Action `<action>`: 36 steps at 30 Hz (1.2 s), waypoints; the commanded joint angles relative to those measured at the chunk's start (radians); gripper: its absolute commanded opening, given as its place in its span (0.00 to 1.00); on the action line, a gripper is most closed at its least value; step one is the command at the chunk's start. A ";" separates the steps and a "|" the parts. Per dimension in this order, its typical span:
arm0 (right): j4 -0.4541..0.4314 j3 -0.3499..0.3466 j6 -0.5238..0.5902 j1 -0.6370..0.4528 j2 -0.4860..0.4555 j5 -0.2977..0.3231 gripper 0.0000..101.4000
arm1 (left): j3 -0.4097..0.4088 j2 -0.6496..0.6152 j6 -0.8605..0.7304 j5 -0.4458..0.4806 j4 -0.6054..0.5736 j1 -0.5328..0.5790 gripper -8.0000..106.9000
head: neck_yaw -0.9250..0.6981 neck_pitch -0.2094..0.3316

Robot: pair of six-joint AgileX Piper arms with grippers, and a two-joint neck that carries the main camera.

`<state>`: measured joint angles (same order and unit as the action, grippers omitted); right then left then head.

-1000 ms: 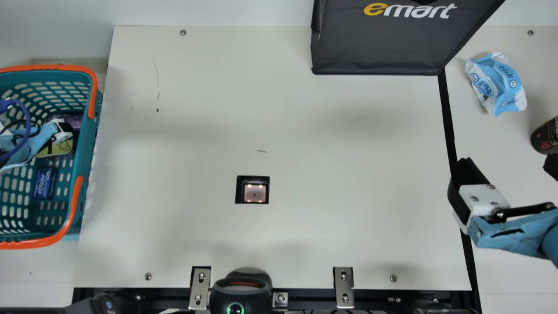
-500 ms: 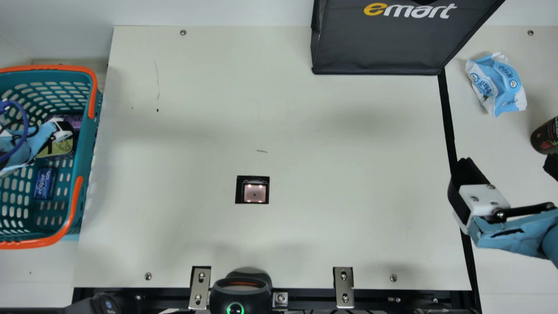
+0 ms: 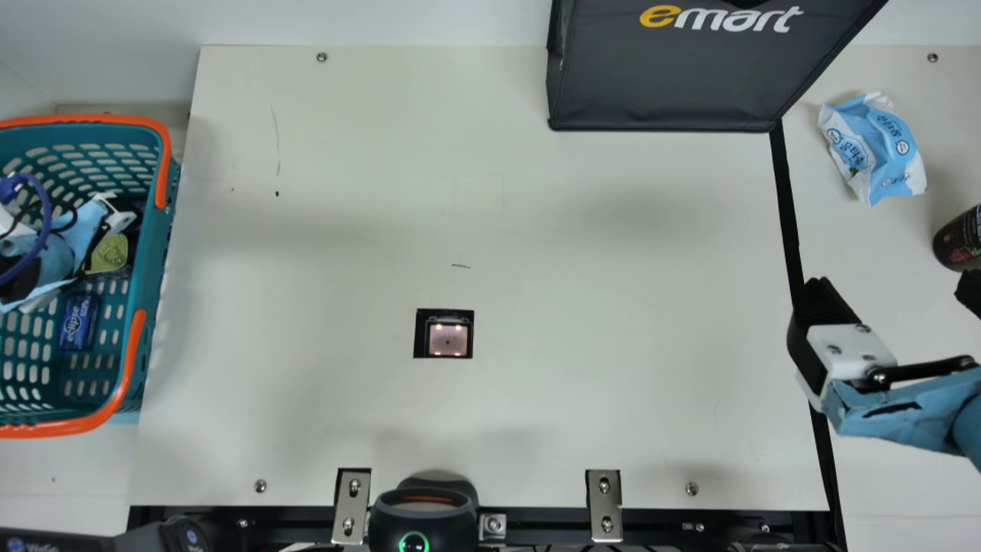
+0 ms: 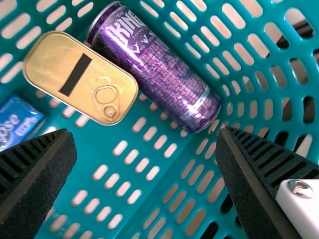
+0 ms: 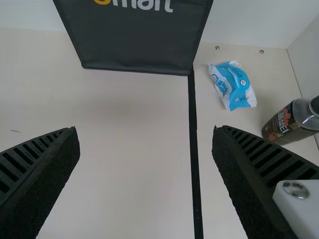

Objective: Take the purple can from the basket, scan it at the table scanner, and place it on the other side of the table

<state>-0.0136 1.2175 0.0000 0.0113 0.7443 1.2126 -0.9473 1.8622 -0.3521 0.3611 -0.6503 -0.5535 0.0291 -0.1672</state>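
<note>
Inside the teal basket point(image 3: 149, 253) at the main view's left is my left gripper point(image 3: 115, 222), seen from above over the yellow tin. In the left wrist view the purple can point(image 4: 157, 67) lies on its side against the basket wall, touching the gold tin. My left gripper point(image 4: 144, 142) stands open there, nothing between its pads, the can beyond its fingertips. The table scanner point(image 3: 447, 339) is set into the tabletop. Over the right side of the table is my right gripper point(image 3: 893, 287), and the right wrist view shows this gripper point(image 5: 144, 134) open and holding nothing.
The basket also holds the tin point(image 4: 79, 77) and a small blue pack point(image 3: 78, 322). A dark bag point(image 3: 667, 69) stands at the back. At the right lie a blue-white packet point(image 3: 874, 149) and a dark bottle point(image 3: 962, 239). A black handheld scanner point(image 3: 423, 514) sits at the front edge.
My left arm has shifted and turned slightly inside the basket, with its gripper now covering more of the purple can in the main view. The right arm has kept still.
</note>
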 commanded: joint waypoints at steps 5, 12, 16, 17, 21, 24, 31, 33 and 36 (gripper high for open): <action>0.000 0.000 0.000 0.000 0.000 0.000 0.94 | 0.014 0.037 0.106 -0.098 -0.007 0.035 0.85 | -0.002 0.029; 0.000 0.000 0.000 0.000 0.000 0.000 0.94 | 0.013 0.088 0.224 -0.155 -0.002 0.063 0.85 | -0.002 0.029; 0.000 0.000 0.000 0.000 0.000 0.000 0.94 | 0.008 0.102 0.273 -0.161 -0.009 0.073 0.85 | -0.002 0.029; 0.000 0.000 0.000 0.000 0.000 0.000 0.94 | 0.005 0.105 0.284 -0.161 -0.011 0.075 0.85 | -0.002 0.029; 0.000 0.000 0.000 0.000 0.000 0.000 0.94 | -0.007 0.123 0.330 -0.161 -0.012 0.081 0.85 | -0.002 0.029; 0.000 0.000 0.000 0.000 0.000 0.000 0.94 | -0.019 0.139 0.362 -0.157 -0.016 0.087 0.85 | -0.002 0.029; 0.000 0.000 0.000 0.000 0.000 0.000 0.94 | -0.045 0.175 0.449 -0.156 -0.005 0.108 0.85 | -0.002 0.029; 0.000 0.000 0.000 0.000 0.000 0.000 0.94 | -0.052 0.186 0.478 -0.156 0.004 0.115 0.85 | -0.002 0.029; 0.000 0.000 0.000 0.000 0.000 0.000 0.94 | -0.066 0.201 0.527 -0.154 0.024 0.127 0.85 | -0.002 0.029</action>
<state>-0.0136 1.2175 0.0000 0.0113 0.7443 1.2126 -1.0086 2.0608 0.1483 0.2053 -0.6351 -0.4286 0.0291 -0.1672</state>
